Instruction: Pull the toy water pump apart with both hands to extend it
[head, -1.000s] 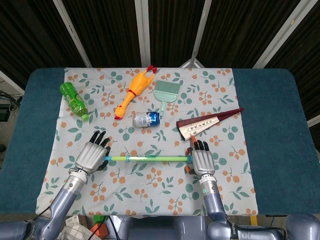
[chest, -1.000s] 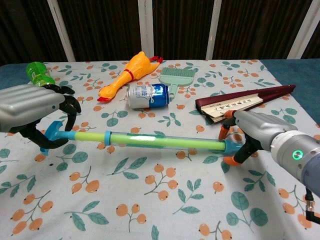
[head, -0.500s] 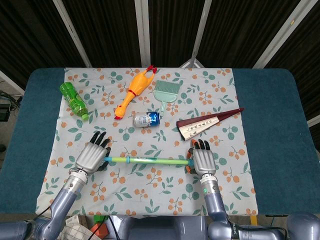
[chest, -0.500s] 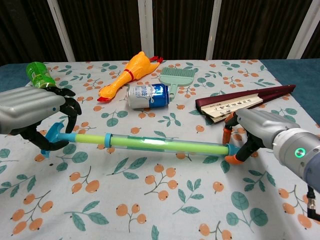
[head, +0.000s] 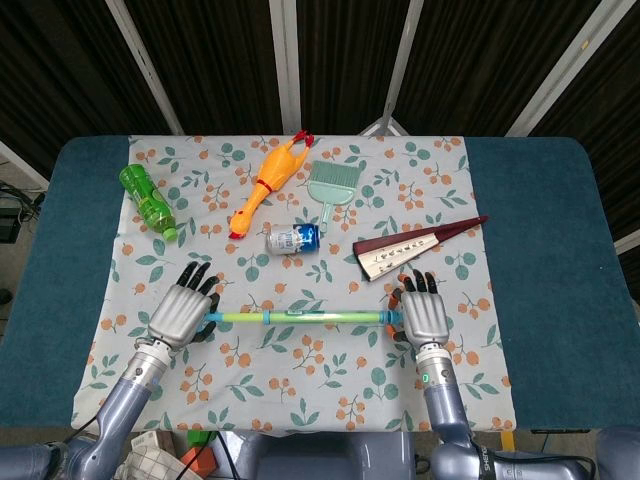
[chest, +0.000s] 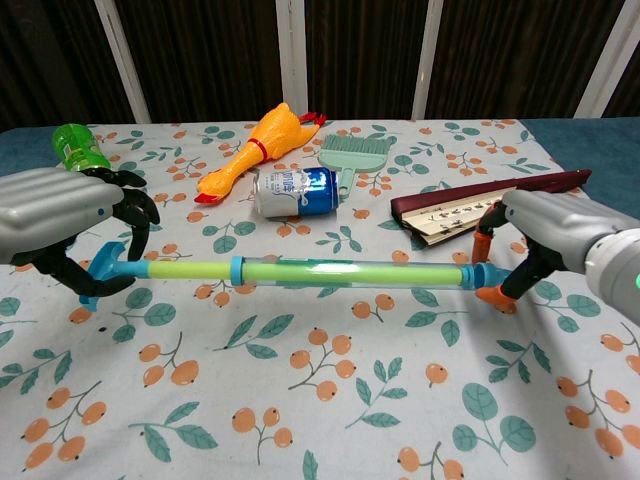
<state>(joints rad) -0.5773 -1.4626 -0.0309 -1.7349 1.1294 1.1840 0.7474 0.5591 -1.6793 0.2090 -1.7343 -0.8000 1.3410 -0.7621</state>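
Near the front edge of the worktop (head: 540, 250), over the floral cloth (head: 300, 370), the toy water pump (head: 300, 318) hangs level between the two hands, lifted clear of the cloth in the chest view. Left hand (head: 183, 313): dark fingers (chest: 135, 215) curled around the blue handle end, gripping it. Right hand (head: 425, 314): fingers (chest: 528, 272) wrapped around the pump's other end, holding it. Green tube with blue collars runs straight from one hand to the other.

Behind the pump, a drinks can (head: 293, 238) lies on its side. A rubber chicken (head: 268, 183) lies slantwise at the back, a pale green brush (head: 328, 186) just beside it. A folded fan (head: 415, 245) lies close to the right hand. A green bottle (head: 147, 202) lies on its side at the cloth's back left, well apart from the pump.
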